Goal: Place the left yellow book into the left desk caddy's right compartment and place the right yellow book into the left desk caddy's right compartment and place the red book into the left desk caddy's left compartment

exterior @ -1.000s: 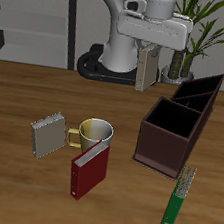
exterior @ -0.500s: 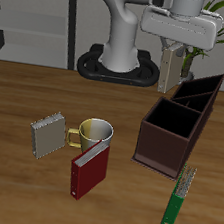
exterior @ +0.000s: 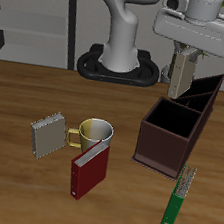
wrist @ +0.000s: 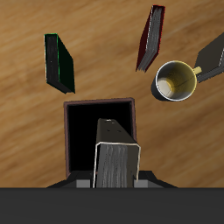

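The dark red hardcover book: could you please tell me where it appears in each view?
Exterior view: the dark red hardcover book stands near the table's front edge, just before the pale yellow mug.
Wrist view: it stands beside that mug.
Shared landmark: the mug.

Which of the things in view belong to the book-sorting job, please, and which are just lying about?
Job: gripper holding a yellow book above the desk caddy; other yellow book; red book.
Lying about: mug, green book.
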Available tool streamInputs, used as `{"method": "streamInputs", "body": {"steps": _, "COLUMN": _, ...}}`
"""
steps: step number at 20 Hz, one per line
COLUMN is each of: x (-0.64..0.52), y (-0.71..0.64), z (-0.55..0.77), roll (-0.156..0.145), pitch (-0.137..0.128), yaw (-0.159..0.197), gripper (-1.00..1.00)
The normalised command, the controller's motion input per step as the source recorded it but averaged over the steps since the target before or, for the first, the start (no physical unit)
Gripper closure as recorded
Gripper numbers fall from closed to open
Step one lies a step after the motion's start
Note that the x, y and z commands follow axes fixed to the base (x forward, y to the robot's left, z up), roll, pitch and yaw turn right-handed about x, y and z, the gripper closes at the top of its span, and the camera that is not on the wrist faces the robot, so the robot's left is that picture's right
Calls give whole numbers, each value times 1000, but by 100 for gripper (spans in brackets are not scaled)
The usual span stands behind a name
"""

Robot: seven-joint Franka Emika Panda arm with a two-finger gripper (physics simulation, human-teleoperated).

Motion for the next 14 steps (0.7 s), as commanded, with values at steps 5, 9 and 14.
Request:
{"method": "streamInputs", "body": {"steps": 5, "x": 231, "y": 217, "z": -138, "roll": 16, "pitch": 26, "yaw": -19, "gripper": 100}}
{"method": "streamInputs", "body": {"steps": 9, "x": 58, "y": 305, "z": -107, "roll": 41, "pitch": 5, "yaw": -10, "gripper": 100}}
{"method": "streamInputs", "body": {"steps": 14, "x": 118, "y": 132, "z": -4, "roll": 14, "pitch": 0, "yaw": -12, "gripper": 100}}
